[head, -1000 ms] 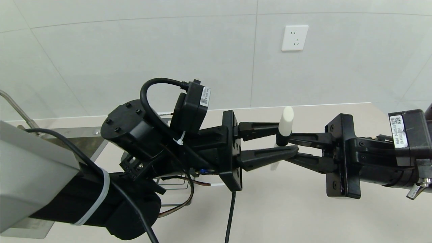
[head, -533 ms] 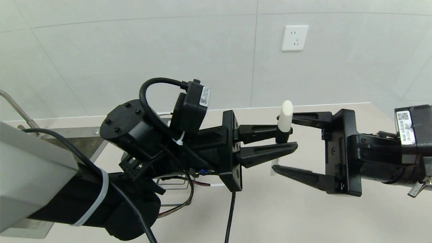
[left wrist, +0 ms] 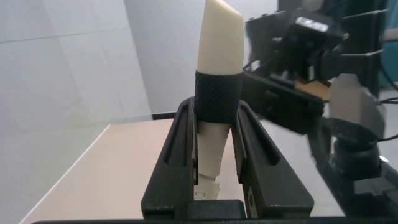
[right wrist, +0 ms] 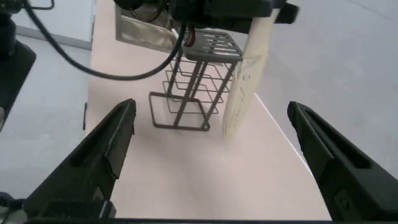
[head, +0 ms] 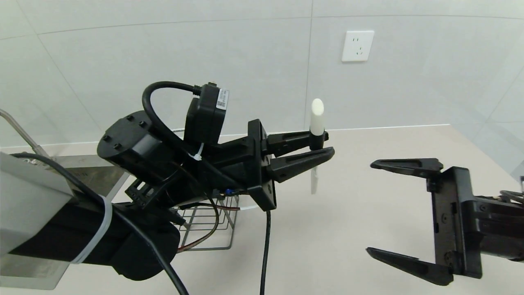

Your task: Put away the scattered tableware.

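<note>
Head view, from the left: a wire rack [head: 208, 223] stands on the beige counter [head: 335, 246]. Just above it, the left gripper [head: 322, 146] is clamped tight on a cream utensil [head: 317, 112], held upright in mid-air, rounded end up and flat end hanging below the fingers. Well apart on the right, the right gripper [head: 370, 207] gapes wide, holding nothing.

Upright cream utensil [head: 317, 113] with a black textured band, clamped at the band between left gripper [head: 326, 144] jaws. Rounded end above jaws, flat end hanging below. Beige counter lower, behind jaws.
</note>
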Robot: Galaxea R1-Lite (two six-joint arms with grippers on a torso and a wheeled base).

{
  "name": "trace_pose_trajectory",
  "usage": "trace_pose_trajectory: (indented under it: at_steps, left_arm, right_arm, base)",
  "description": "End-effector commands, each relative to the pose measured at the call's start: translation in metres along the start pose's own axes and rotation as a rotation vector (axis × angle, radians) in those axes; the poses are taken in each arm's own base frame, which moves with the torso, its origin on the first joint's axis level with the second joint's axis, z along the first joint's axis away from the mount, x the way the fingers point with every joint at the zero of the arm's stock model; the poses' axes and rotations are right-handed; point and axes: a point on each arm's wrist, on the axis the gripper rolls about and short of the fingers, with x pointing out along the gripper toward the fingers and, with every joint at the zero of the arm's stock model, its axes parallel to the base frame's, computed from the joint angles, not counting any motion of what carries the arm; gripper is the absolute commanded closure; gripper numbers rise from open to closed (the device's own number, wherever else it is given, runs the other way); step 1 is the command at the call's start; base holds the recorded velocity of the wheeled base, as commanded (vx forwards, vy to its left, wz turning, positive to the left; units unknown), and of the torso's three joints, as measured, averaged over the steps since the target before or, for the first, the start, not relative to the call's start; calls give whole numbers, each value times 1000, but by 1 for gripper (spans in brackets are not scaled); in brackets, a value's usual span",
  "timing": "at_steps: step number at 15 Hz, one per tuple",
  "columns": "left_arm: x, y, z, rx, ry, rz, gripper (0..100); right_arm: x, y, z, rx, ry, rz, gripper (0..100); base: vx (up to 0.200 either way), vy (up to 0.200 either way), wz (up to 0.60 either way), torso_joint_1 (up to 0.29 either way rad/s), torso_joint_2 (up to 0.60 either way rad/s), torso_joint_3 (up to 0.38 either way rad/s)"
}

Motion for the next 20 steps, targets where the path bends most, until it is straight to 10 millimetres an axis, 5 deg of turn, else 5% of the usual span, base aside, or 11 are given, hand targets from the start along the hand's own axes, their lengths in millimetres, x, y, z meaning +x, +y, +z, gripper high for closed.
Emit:
trace_pose_trajectory:
  at_steps: [1,5,11,16,20]
  left_arm:
    - [-11,4,9,22,1,31,100]
    - [-38,4,21,58,28,97,100]
    - [-69,-12,50,103,38,158,100]
    - [-114,4,81,230,83,230,100]
    - [-140,15,92,277,149,169,100]
  right_arm:
    - [-30,12,15,-40,0,-58,100]
    - [-81,28,44,-143,11,-247,100]
    - [-137,100,76,-350,-28,-440,100]
    - [-154,162,50,-231,115,-504,100]
    - [-158,170,34,-18,215,-688,100]
  base:
    - [0,0,0,0,0,0]
    - [0,0,0,0,0,0]
    - [0,0,0,0,0,0]
    - [0,0,0,0,0,0]
    - [0,0,0,0,0,0]
